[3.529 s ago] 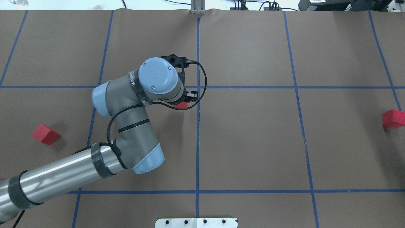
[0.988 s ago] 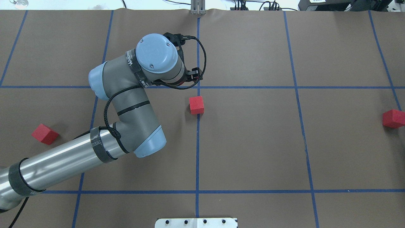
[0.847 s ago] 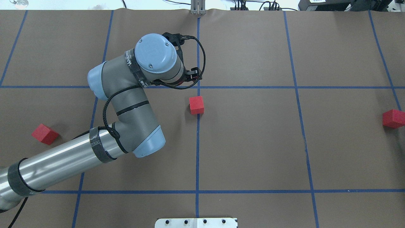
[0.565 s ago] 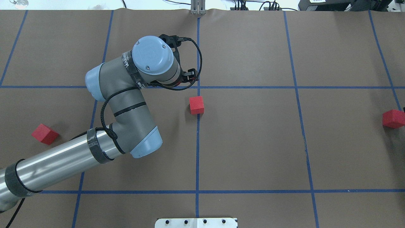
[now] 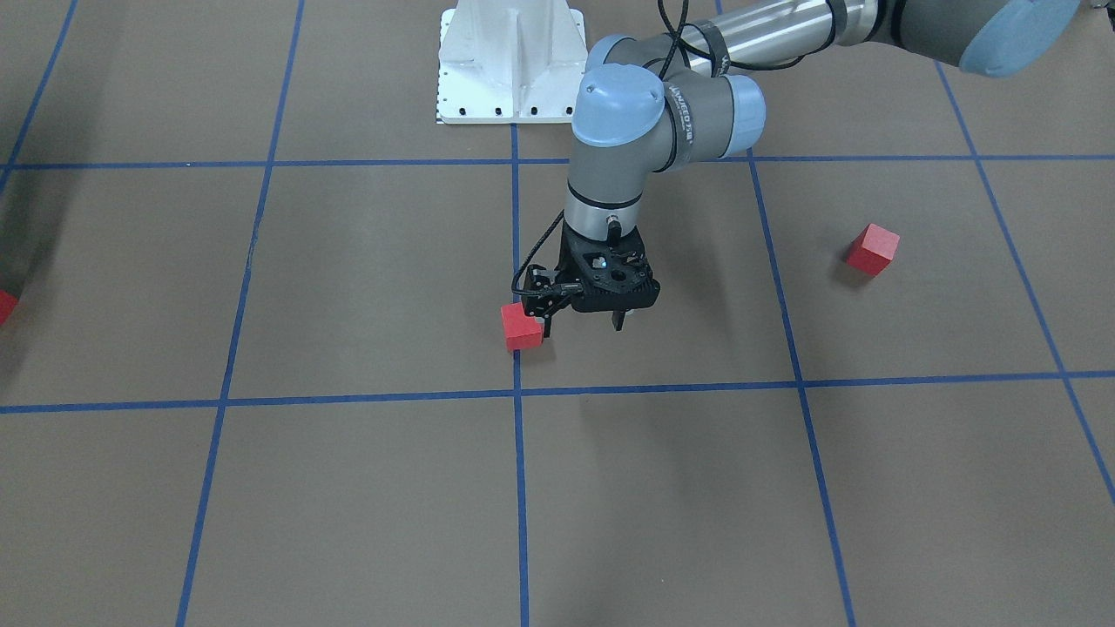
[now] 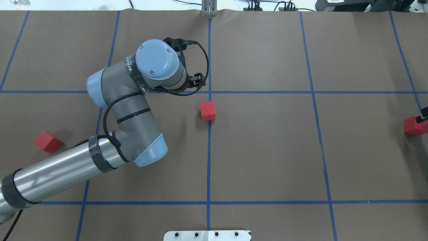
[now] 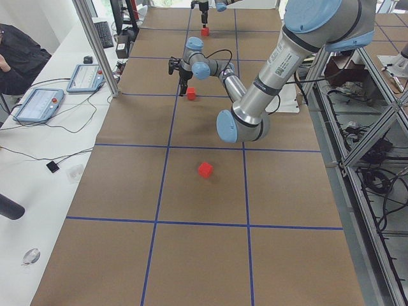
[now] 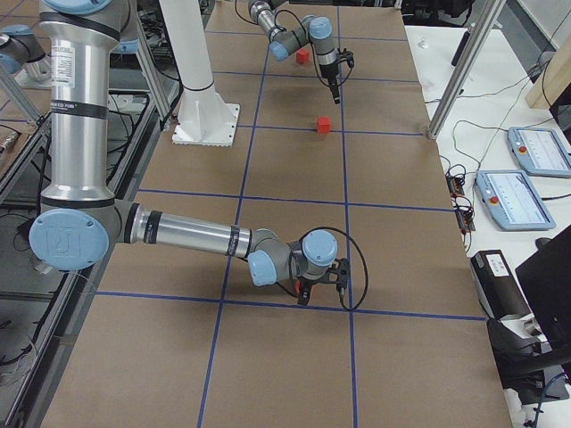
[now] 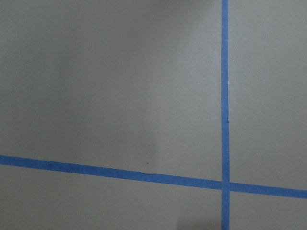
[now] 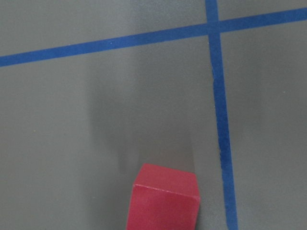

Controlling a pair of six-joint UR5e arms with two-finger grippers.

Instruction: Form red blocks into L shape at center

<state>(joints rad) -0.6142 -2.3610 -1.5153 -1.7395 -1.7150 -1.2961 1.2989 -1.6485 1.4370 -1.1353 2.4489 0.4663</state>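
One red block point(image 6: 207, 111) point(image 5: 521, 327) rests on the brown floor on the middle blue line, just on the robot's side of the tape crossing point(image 6: 209, 92). My left gripper point(image 5: 582, 326) hangs open and empty just beside this block, raised off the floor. A second red block point(image 6: 47, 141) point(image 5: 872, 248) lies far to the left. The third red block point(image 6: 414, 125) lies at the far right edge. It fills the bottom of the right wrist view point(image 10: 165, 199). My right gripper point(image 8: 308, 290) hovers at that block; it is open.
The white robot base point(image 6: 207, 235) stands at the near middle edge. A metal post point(image 6: 209, 8) stands at the far edge. Benches with tablets point(image 7: 38, 102) line the operators' side. Blue tape lines mark the floor into large squares.
The left gripper has let go of the centre block, risen, and drifted left and away from it. A black tip of the right gripper has come in at the right edge by the third block.
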